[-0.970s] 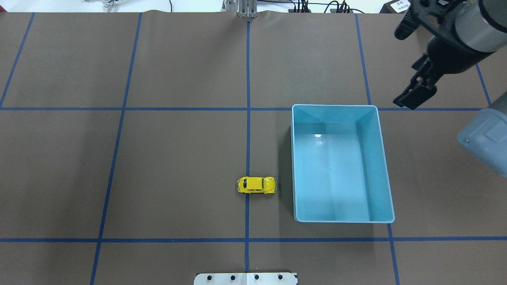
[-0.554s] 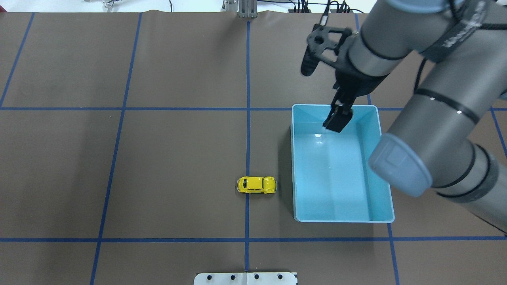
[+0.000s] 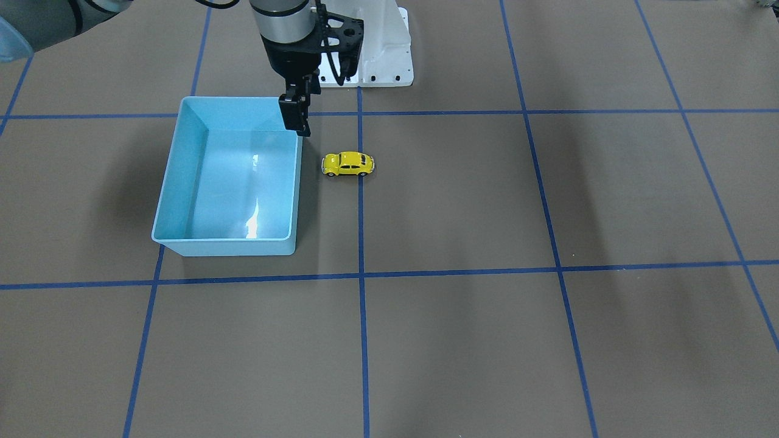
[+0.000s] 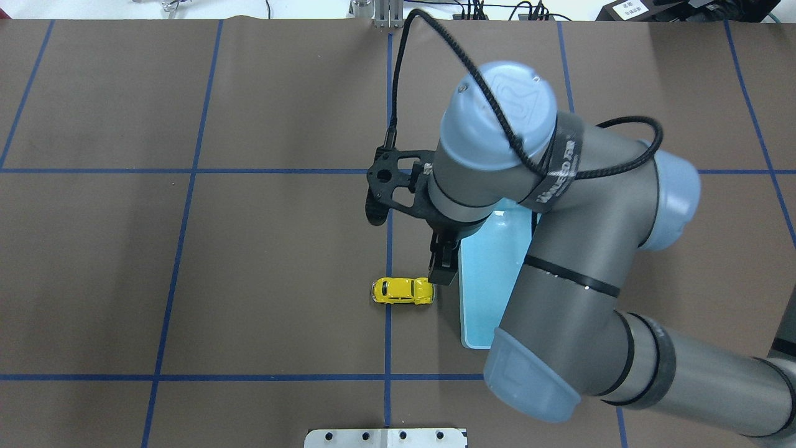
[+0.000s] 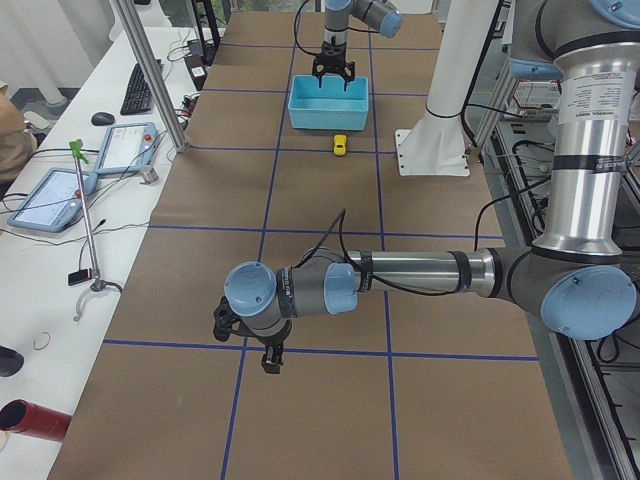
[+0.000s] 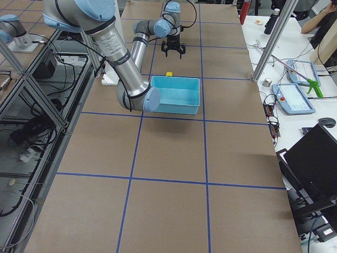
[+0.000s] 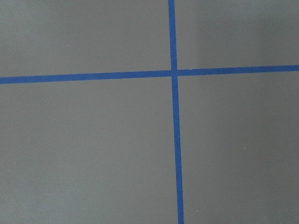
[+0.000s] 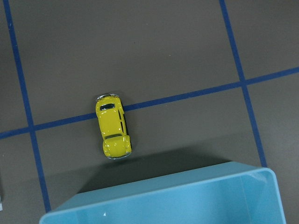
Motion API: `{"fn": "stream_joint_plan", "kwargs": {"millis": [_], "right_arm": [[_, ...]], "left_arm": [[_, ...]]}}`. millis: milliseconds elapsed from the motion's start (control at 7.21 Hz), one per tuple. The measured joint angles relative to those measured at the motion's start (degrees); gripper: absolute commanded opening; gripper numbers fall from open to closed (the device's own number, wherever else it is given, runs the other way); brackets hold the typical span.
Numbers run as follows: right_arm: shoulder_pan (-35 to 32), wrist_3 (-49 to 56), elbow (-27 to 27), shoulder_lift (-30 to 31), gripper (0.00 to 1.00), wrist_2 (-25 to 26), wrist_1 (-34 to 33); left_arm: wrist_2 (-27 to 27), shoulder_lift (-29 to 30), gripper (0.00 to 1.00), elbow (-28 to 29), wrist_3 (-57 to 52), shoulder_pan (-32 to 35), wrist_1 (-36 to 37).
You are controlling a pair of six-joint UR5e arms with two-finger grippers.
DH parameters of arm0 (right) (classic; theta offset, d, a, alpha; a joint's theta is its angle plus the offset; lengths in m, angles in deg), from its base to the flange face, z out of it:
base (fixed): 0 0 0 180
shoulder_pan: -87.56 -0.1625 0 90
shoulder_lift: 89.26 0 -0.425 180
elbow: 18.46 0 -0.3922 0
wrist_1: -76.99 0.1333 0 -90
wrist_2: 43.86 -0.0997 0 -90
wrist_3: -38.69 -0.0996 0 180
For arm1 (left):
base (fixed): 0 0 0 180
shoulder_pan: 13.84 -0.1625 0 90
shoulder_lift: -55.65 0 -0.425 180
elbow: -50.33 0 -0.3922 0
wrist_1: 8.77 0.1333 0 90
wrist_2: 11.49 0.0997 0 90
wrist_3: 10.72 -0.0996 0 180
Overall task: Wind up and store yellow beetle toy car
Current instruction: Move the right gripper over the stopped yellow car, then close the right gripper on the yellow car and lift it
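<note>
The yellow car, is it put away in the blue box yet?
Not yet. Nothing is done: the yellow car sits on the table beside the empty blue box. The right gripper hovers close by the car, holding nothing. Left to do: grab it, wind it up, put it in.

The right arm (image 4: pixel 578 249) is arching forward with its elbow bent, holding its wrist straight down; the right gripper (image 4: pixel 441 277) is hanging low, fingers spread apart and holding nothing. The left arm (image 5: pixel 410 272) is lying stretched out low and level, its left gripper (image 5: pixel 268 362) pointing down, finger spacing unclear
</note>
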Motion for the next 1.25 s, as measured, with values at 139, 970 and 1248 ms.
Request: {"fn": "stream_joint_plan", "kwargs": {"millis": [139, 970, 1248], "right_arm": [[2.24, -0.59, -2.70, 0.02, 1.00, 1.73, 3.63], [7.36, -2.18, -14.10, 2.69, 1.00, 6.89, 19.13], [7.82, -2.14, -16.41, 2.59, 1.00, 7.86, 20.85]], "left_arm": [[0.00, -0.01, 1.00, 0.00, 0.06, -0.02, 0.00], [0.01, -0.21, 1.00, 0.14, 0.08, 0.03, -0.46], [0.00, -0.24, 1.00, 0.35, 0.27, -0.02, -1.34]]}}
